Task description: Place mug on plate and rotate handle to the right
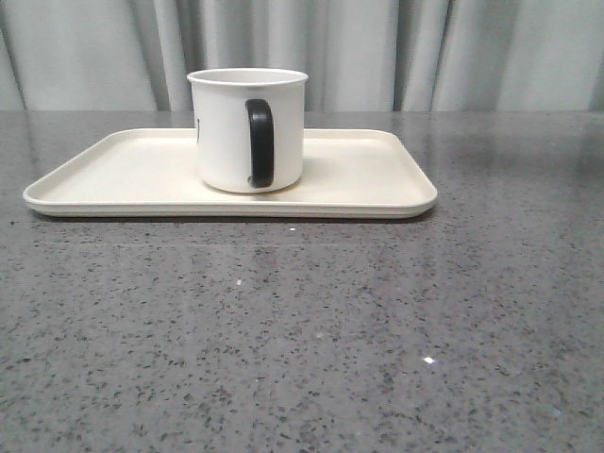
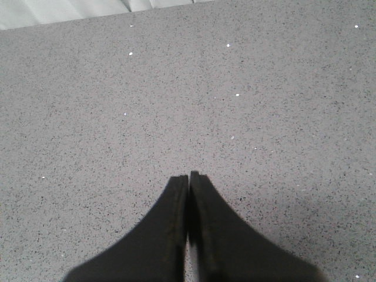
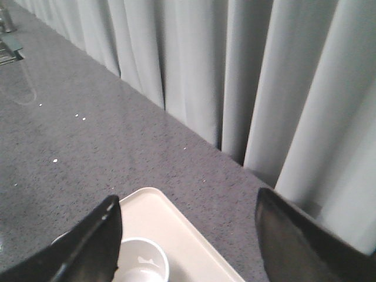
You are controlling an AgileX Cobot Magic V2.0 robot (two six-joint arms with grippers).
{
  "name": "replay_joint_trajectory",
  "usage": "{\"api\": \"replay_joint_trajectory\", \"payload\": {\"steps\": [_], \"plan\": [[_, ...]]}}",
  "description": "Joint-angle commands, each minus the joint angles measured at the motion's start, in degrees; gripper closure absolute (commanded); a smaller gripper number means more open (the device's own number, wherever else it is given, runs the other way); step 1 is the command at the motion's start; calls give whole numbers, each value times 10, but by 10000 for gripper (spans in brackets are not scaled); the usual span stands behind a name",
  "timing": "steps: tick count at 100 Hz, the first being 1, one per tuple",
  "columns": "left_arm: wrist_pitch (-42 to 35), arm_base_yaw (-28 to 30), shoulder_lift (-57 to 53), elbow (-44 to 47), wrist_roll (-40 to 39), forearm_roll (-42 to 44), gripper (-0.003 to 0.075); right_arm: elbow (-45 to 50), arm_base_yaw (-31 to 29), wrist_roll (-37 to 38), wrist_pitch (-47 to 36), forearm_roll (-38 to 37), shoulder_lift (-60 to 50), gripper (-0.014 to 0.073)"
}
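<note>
The white ceramic mug [image 1: 249,130] stands upright on the cream rectangular plate [image 1: 113,170], black loop handle [image 1: 260,142] facing the camera — below the right gripper [image 3: 188,235], spread wide, while the left gripper [image 2: 189,179] hangs pressed together over bare speckled grey bench [image 2: 176,106].

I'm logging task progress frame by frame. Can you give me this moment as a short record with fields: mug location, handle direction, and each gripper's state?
mug location: mug stands upright on the plate
handle direction: handle faces the front camera, not right
left gripper: left gripper shut, over bare table
right gripper: right gripper open, above the mug
</note>
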Motion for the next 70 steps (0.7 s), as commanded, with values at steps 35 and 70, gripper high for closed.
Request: {"api": "replay_joint_trajectory", "payload": {"steps": [35,70], "plan": [[-31,1,-5,-12,-5,-13,740,-22,78,-3,0,9,81,104],[-18,1,-5,-12,-5,-18,740,-22,86,-3,32,-13,141,104]]}}
